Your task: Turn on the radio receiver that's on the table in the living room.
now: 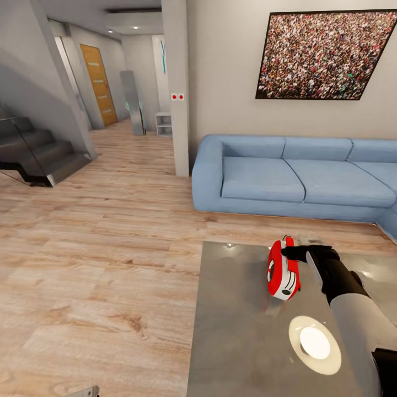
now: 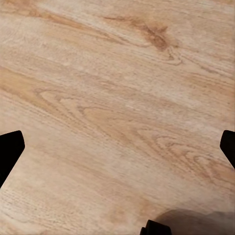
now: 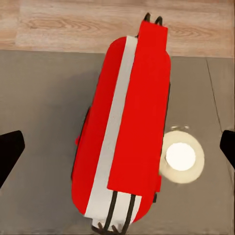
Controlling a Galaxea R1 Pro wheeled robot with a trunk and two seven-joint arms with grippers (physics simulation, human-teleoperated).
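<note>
Radio: standing on edge on the grey table, toward its far edge, near the white disc.
Right gripper: spread wide, fingertips at the radio's top, holding nothing.
Left gripper: spread wide over the wood floor, empty.
Risk: a hard or off-centre press could probably topple the narrow radio or push it toward the table's edge.

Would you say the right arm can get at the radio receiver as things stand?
Probably yes: the right gripper is already at the top of the radio receiver standing on the table, its fingers spread wide to either side, and nothing stands between them.
</note>
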